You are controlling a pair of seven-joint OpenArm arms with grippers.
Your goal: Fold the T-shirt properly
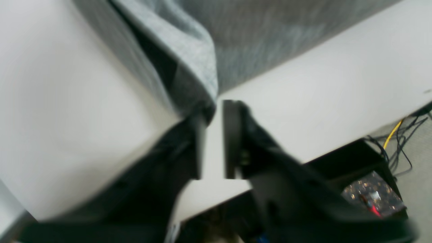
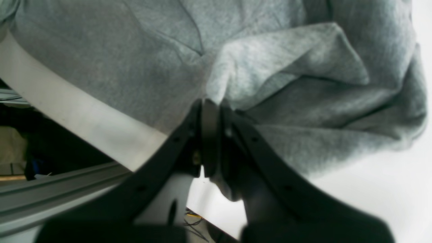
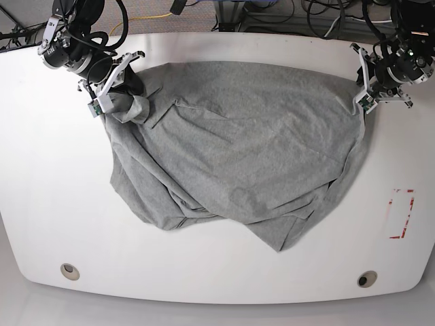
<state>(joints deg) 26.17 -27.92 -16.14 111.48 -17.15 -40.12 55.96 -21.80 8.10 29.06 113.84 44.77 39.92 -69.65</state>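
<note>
Both claws sit at the far corners of the T-shirt (image 3: 231, 149): my right gripper (image 2: 211, 104) is pressed together, pinching a bunched fold of the grey knit, while my left gripper (image 1: 216, 108) stands slightly spread (a narrow gap shows between its fingers (image 1: 233, 135)) with the cloth edge touching one fingertip. Between them the T-shirt lies spread and rumpled across the white table (image 3: 217, 272), plain grey side up, its near edge folded into loose overlapping creases.

white table (image 3: 224, 272), crumpled grey T-shirt (image 3: 238, 149) on it
</note>
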